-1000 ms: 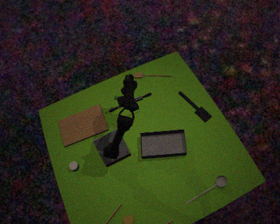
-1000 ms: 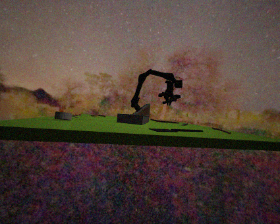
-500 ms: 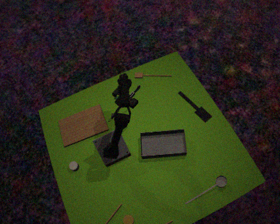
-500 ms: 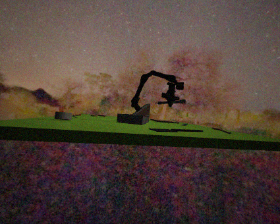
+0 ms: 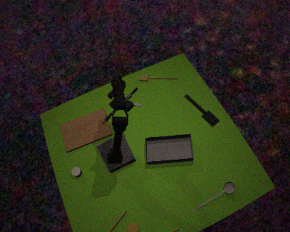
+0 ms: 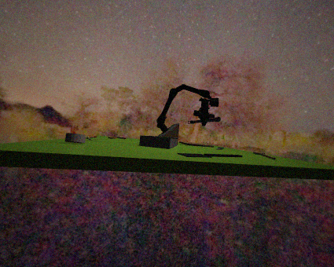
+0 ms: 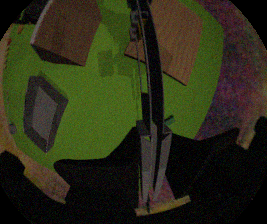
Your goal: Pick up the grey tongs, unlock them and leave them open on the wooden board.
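My gripper (image 5: 119,105) (image 6: 203,123) (image 7: 141,129) is shut on the dark grey tongs (image 5: 132,92) (image 6: 215,119) (image 7: 155,85), high above the table. In the exterior view the tongs lie nearly level across the fingers; in the wrist view they run from the fingers to the top edge. One end points toward the wooden board (image 5: 86,129) (image 7: 179,37), the other away from it. Whether their arms are locked together is too dark to tell. The board lies flat beside the arm's base. The roasting tin (image 5: 168,162) stands on the base's other side, with nothing across it.
The arm's base (image 5: 125,160) (image 6: 155,141) stands between board and tin. A black turner (image 5: 210,118), a small wooden-headed tool (image 5: 144,78), a ladle (image 5: 229,187) and a small pale round pot (image 5: 76,171) lie around. A thin green-ended tool (image 7: 169,121) lies partly hidden behind the gripper.
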`<state>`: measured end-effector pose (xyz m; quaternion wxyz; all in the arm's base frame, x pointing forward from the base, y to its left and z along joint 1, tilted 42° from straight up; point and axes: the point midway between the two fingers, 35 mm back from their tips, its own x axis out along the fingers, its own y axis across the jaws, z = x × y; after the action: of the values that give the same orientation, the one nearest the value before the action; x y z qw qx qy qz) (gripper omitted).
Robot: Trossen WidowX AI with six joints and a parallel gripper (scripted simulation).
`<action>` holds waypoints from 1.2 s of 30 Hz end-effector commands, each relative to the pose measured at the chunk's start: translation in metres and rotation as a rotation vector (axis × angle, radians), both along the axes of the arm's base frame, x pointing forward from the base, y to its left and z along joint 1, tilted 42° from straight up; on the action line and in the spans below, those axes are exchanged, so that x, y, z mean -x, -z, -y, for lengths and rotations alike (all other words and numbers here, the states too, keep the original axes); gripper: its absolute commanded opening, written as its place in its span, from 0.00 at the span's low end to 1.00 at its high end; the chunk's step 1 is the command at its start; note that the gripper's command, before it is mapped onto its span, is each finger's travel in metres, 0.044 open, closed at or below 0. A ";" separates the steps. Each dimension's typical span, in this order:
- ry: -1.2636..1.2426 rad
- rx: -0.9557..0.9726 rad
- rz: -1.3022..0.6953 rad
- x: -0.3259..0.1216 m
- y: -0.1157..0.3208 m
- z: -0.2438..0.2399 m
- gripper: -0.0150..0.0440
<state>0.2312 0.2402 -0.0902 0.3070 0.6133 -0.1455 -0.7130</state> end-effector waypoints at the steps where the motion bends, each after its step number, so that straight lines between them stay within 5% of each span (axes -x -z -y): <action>1: 0.036 -0.007 0.020 0.025 0.004 -0.014 0.00; 36: 0.316 0.027 0.211 0.255 0.026 -0.058 0.00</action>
<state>-0.0028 0.3013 -0.1141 0.1904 0.6497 -0.2652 -0.6865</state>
